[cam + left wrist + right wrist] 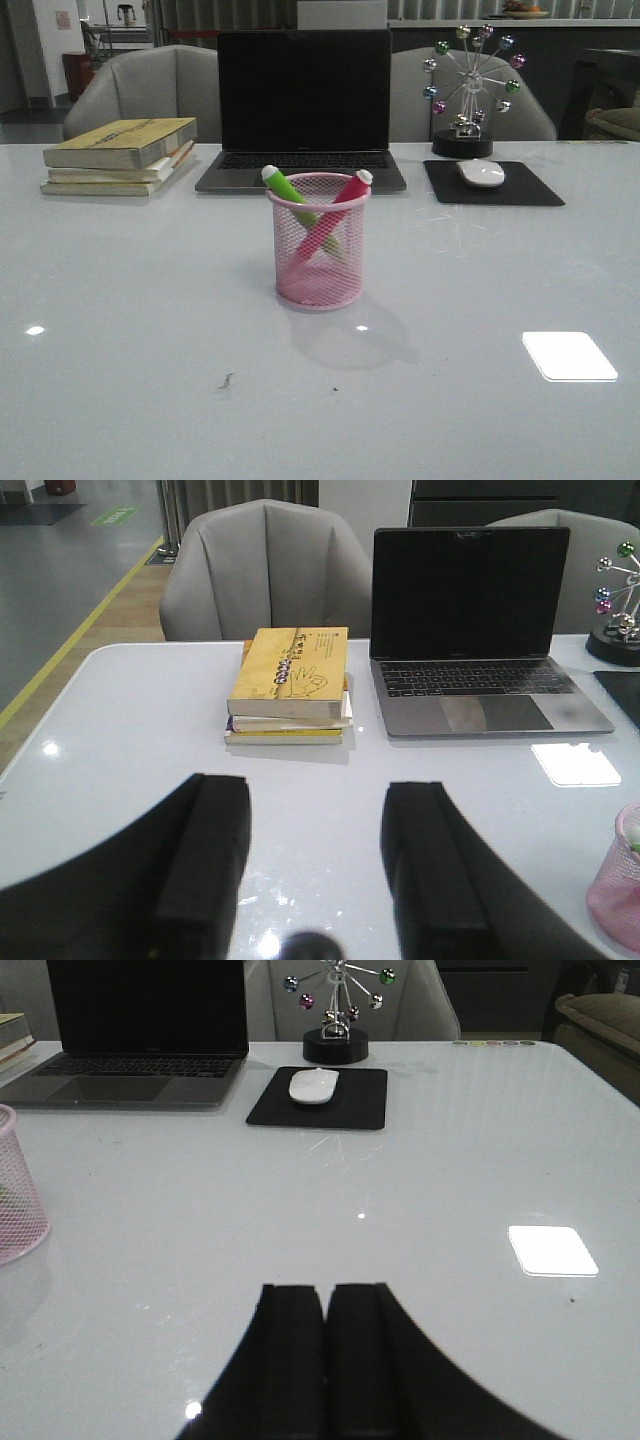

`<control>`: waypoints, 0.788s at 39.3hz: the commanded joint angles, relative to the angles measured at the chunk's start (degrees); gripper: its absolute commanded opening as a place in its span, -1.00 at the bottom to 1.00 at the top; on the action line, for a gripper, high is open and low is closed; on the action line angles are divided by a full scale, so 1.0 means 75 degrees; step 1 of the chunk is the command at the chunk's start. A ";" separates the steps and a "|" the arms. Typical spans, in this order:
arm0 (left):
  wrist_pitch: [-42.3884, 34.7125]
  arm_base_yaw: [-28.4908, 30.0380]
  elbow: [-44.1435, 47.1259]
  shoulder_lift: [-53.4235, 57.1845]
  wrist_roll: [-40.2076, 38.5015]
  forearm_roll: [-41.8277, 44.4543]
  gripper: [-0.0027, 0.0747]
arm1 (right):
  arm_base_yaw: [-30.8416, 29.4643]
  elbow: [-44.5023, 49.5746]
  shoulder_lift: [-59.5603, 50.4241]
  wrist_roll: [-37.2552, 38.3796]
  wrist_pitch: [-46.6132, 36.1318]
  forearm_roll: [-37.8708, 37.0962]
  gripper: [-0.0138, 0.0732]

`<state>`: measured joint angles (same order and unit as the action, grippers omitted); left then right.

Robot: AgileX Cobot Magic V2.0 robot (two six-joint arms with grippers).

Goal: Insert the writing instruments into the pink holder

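The pink holder (319,250) stands upright in the middle of the white table. Inside it the green marker (290,188) leans left and the magenta marker (345,196) leans right, crossing each other, their whitish ends above the rim. Neither gripper shows in the front view. In the left wrist view my left gripper (318,790) is open over bare table, with the holder (618,880) off to one side. In the right wrist view my right gripper (326,1295) is shut with nothing in it, and the holder (18,1190) sits at the frame edge.
A laptop (304,105) stands open behind the holder. A stack of books (120,155) lies at the back left. A black mouse pad with a white mouse (481,173) and a ball ornament (470,85) are at the back right. Grey chairs stand behind the table.
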<state>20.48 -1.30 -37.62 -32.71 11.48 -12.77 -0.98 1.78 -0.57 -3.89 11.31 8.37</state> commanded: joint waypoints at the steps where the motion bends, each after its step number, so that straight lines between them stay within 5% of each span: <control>1: -0.0639 0.0010 -0.0217 -0.0001 -0.0021 -0.0126 0.04 | 0.0025 0.0002 -0.0144 -0.0025 -0.0621 -0.0003 -0.57; 7: -0.0639 0.0010 -0.0217 -0.0001 -0.0021 -0.0070 -0.06 | 0.0025 0.0002 -0.0144 -0.0025 -0.0621 -0.0003 -0.57; 18: -0.0655 0.0010 -0.0217 0.0453 -0.0021 -0.0051 -0.70 | 0.0025 0.0002 -0.0144 -0.0025 -0.0621 -0.0003 -0.57; 31: -0.0818 0.0010 0.0538 0.2327 -0.0035 0.0461 -0.69 | 0.0025 0.0002 -0.0144 -0.0025 -0.0621 -0.0003 -0.57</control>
<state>19.59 -1.30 -33.86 -17.90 11.48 -9.39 -0.98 1.78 -0.57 -3.89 11.33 8.37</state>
